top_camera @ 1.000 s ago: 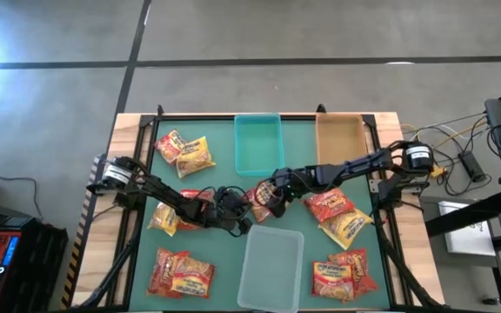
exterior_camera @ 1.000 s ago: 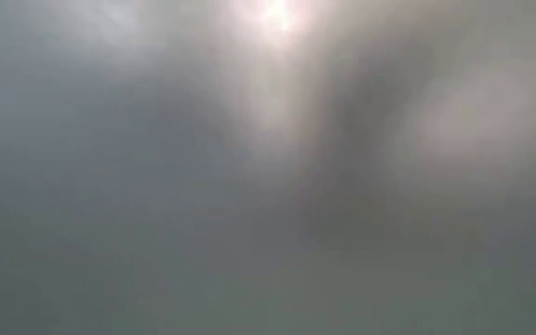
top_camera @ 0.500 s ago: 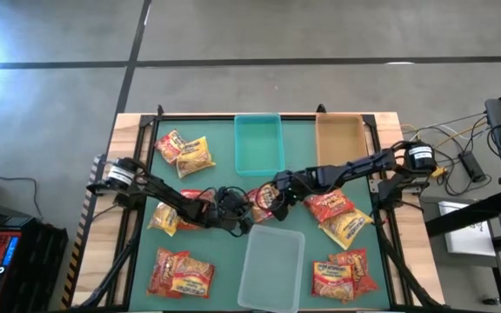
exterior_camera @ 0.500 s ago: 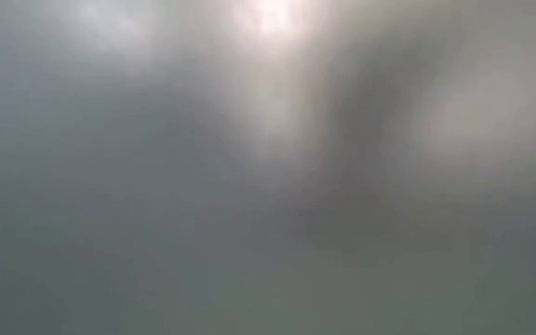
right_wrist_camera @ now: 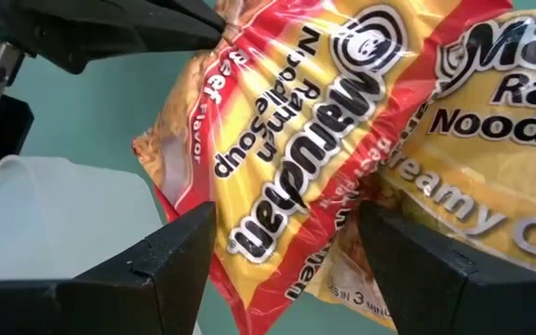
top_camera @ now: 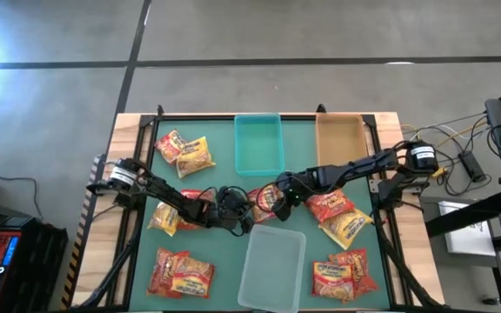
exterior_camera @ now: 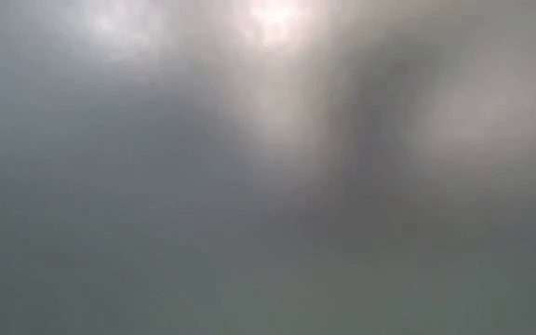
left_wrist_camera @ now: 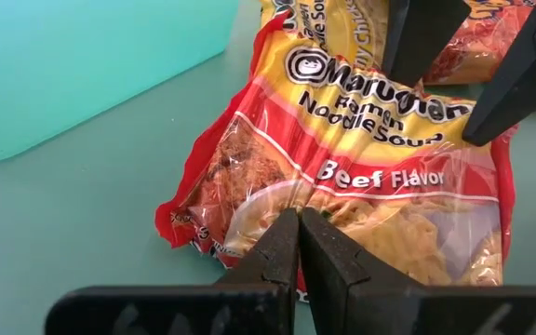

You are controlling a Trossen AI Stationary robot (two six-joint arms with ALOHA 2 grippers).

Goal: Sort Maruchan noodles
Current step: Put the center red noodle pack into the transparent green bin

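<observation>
Since the earlier high view the right arm has drawn slightly toward its own side, and the packet at the desk centre has shifted with it; the left arm has not changed position.

The left gripper (left_wrist_camera: 299, 244) is at mid-desk, fingers clenched tight on the near edge of a Beef Flavor packet (left_wrist_camera: 361, 186). The fingertips are on the clear, noodle-showing part of the wrapper.

The right gripper (right_wrist_camera: 287, 251) is on the same packet from the opposite side. Its fingers (right_wrist_camera: 161, 265) stand wide apart, straddling the packet's width; whether the pads actually press the wrapper cannot be confirmed. A second packet, labelled creamy chicken (right_wrist_camera: 477, 121), lies partly under the beef packet.

In the high view the contested packet (top_camera: 268, 199) lies between the teal bin (top_camera: 258, 143) and the clear bin (top_camera: 270, 258), on the green desk (top_camera: 224, 174). The tan bin (top_camera: 340, 139) stands beside the teal one at the far edge.

Remaining packets lie in groups:
- Two near the far left corner (top_camera: 185, 151).
- Two beside the left arm (top_camera: 163, 217).
- Two at the near left (top_camera: 179, 272).
- Two beside the right arm (top_camera: 337, 213).
- Two or three at the near right (top_camera: 342, 272); overlap prevents a firm count.

The low view shows only grey haze.
</observation>
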